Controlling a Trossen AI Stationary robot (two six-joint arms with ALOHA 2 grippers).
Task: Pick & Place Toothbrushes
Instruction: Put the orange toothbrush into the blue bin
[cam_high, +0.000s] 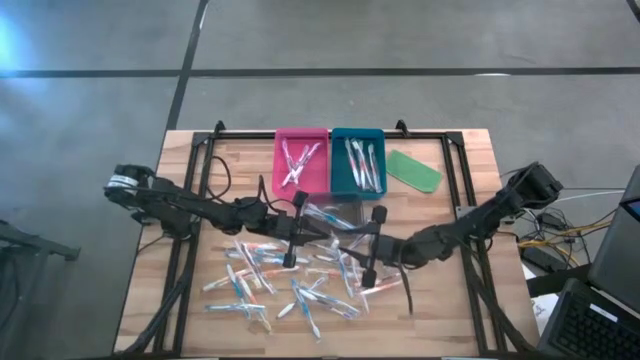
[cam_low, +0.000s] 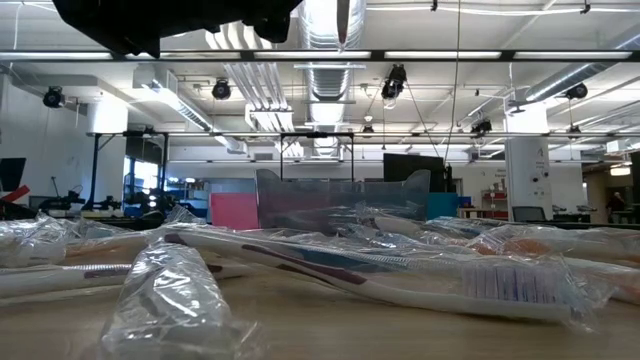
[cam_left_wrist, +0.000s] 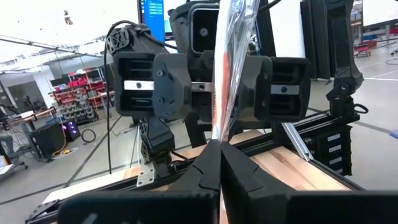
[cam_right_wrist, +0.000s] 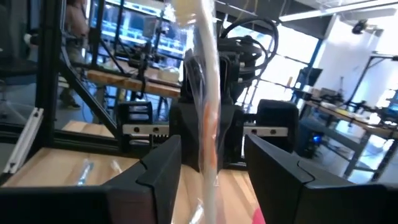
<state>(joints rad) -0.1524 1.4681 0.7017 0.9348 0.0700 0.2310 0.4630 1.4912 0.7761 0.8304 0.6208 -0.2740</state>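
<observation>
A toothbrush in a clear wrapper with orange accents (cam_left_wrist: 224, 68) stands up between my two grippers above the table's middle (cam_high: 335, 218). My left gripper (cam_left_wrist: 219, 144) comes from the table's left and is shut on it. My right gripper (cam_right_wrist: 211, 155) faces it from the right and is open, one finger on either side of the same toothbrush (cam_right_wrist: 208, 118) with a gap on both sides. Many more wrapped toothbrushes (cam_high: 280, 285) lie loose on the near half of the table. Others lie in the pink tray (cam_high: 301, 160) and the teal tray (cam_high: 357, 160). My left gripper pinches the wrapped toothbrush between its two fingertips (cam_left_wrist: 219, 149), with wrapper (cam_left_wrist: 221, 124) rising straight from the pinch. The fingers come level from the table's left and lie across the brush. The brush stands nearly upright and clear of the table; what lies below the fingers is hidden.
A flat green oblong piece (cam_high: 413, 170) lies right of the teal tray. A black frame (cam_high: 460, 190) runs around the work area. The loose pile (cam_low: 330, 270) lies in the middle of the table's near half.
</observation>
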